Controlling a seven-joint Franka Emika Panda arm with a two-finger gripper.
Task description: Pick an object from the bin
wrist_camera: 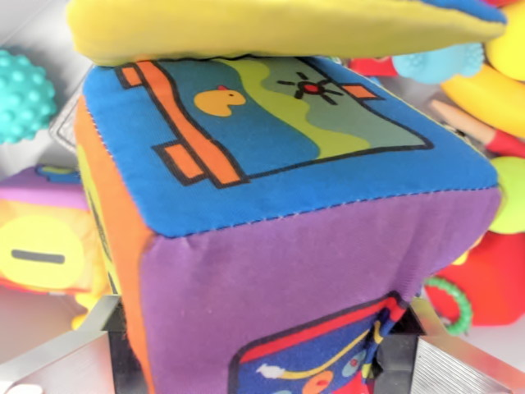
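Blue, purple, orange fabric cube (279, 222) with duck print, teal spiky ball (23, 97)

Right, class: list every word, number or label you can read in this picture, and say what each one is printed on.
None: no readable words, numbers or labels.
The cloth cube carries only pictures: a duck and a sun on its blue face.
The yellow toy at the wrist view's left shows a plain dark bar, not text.

Cloth cube (279, 205) between the fingers (459, 365), spiky ball (23, 97) at wrist view's left; toy heap (492, 107) at right
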